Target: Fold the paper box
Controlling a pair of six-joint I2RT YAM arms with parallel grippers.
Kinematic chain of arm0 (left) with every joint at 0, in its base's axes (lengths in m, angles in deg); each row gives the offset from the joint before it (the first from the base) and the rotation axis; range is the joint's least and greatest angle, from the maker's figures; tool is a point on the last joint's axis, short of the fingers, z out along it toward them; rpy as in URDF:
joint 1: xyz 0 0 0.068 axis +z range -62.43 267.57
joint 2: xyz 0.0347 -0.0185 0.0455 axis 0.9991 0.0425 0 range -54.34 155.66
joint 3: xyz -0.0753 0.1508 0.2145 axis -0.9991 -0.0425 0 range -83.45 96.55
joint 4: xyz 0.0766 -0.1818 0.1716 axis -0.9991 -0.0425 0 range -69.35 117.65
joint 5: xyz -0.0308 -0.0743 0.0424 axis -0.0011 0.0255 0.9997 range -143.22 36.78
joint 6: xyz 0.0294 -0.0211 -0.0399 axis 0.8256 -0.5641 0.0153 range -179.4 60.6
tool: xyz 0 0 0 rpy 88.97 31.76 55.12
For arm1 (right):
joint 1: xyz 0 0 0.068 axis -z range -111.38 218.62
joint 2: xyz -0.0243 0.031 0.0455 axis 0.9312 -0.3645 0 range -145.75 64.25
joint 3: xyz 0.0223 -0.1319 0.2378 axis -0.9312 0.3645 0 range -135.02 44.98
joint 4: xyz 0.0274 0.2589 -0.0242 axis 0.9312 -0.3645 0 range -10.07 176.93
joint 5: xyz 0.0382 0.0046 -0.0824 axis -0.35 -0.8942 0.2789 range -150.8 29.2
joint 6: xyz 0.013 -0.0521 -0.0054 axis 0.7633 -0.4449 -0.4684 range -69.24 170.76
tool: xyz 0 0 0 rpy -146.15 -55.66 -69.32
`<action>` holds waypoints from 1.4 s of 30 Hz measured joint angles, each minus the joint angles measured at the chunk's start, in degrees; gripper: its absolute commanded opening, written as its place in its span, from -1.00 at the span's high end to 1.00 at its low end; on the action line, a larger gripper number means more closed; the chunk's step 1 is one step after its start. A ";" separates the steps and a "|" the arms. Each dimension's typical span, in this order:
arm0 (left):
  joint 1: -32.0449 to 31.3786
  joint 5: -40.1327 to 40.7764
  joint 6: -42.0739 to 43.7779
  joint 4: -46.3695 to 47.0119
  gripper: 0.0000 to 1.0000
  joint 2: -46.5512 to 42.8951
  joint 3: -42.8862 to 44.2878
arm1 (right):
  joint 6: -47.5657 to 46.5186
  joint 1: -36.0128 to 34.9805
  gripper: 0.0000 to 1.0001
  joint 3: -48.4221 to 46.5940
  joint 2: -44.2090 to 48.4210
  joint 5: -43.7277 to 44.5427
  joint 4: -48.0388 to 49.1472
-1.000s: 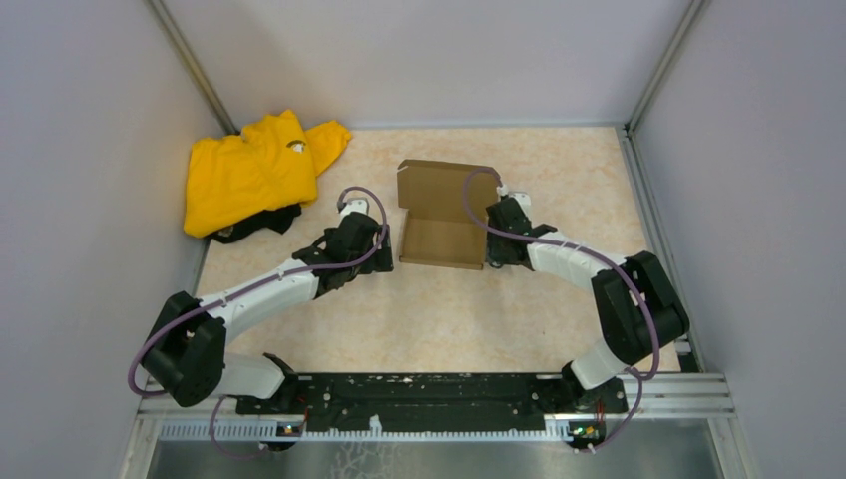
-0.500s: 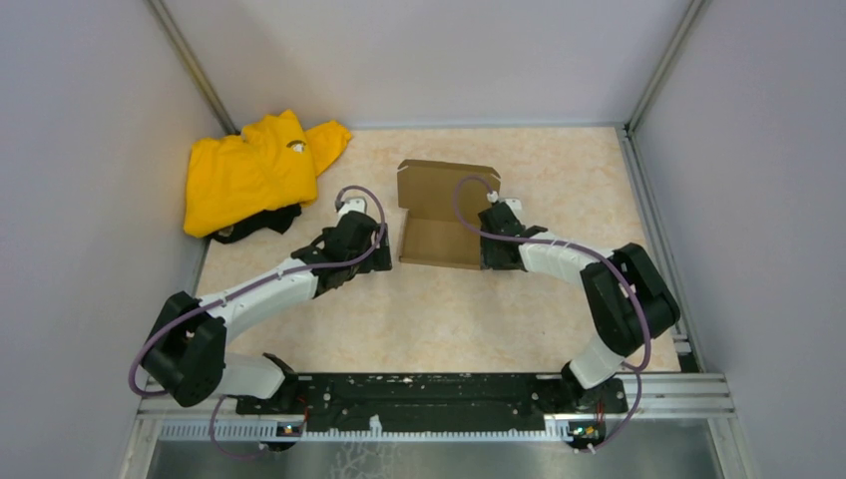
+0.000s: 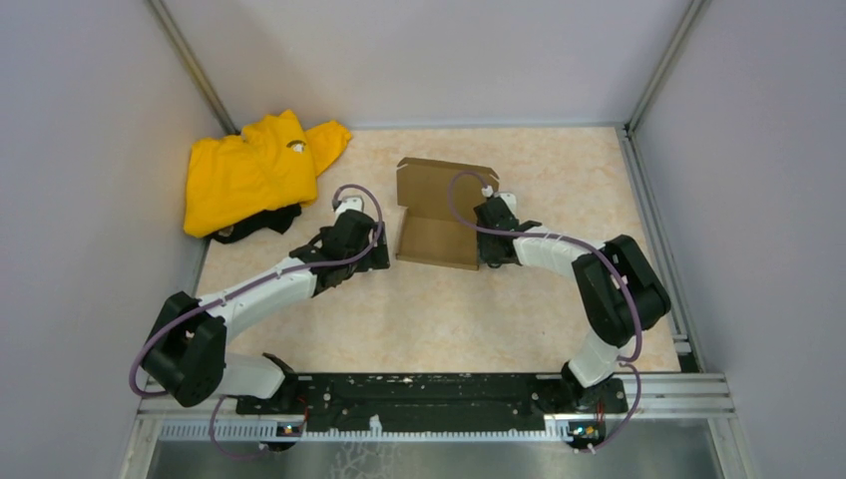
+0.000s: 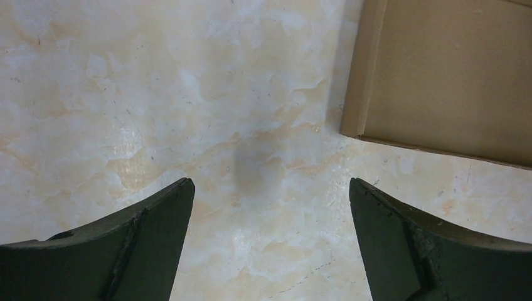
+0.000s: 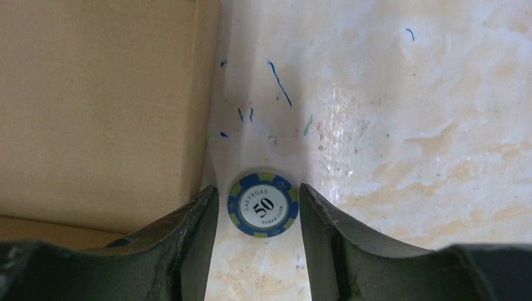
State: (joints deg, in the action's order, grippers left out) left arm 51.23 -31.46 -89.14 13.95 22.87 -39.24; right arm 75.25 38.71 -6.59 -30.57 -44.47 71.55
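— Marbled beige tabletop (image 3: 439, 319), glossy and hard, fills your view, with plain grey walls on three sides. Where do you want to start?

— With the big things.

— Your largest item is the yellow garment (image 3: 249, 175), soft cloth crumpled in the far left corner, well apart from both arms. Next comes the paper box (image 3: 439, 215): matte brown cardboard, unprinted, lying open mid-table between your two arms. It has a crease across it and rounded corners on the far panel.

— And its sides?

— You have a narrow folded strip along each side edge. Your left gripper (image 4: 270, 188) hangs just beside the box's near left corner, its dark fingers spread wide with only bare table between them. Your right gripper (image 5: 258, 202) sits at the box's right edge, jaws about half parted.

— Holding anything?

— You have a small round poker chip (image 5: 263, 205), with a blue and green rim and a white centre. It lies flat on the table between those fingers; I cannot tell whether they touch it.
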 measured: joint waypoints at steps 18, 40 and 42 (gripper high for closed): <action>0.50 -0.39 0.00 0.02 -0.97 0.00 0.00 | -0.07 -0.37 0.02 -0.44 -0.50 0.37 0.39; 0.50 -0.92 -0.02 0.46 -0.97 0.00 -0.02 | 0.39 -1.11 0.10 2.47 1.44 0.70 2.43; 0.50 -0.98 -0.02 0.46 -0.97 0.02 -0.02 | 0.42 -1.11 0.14 2.47 1.44 0.70 2.40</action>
State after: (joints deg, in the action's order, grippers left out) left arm 51.73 -32.44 -89.16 14.41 22.89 -39.26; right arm 75.67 37.60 -4.12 -29.13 -43.77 73.96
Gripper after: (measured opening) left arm 0.987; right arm 0.460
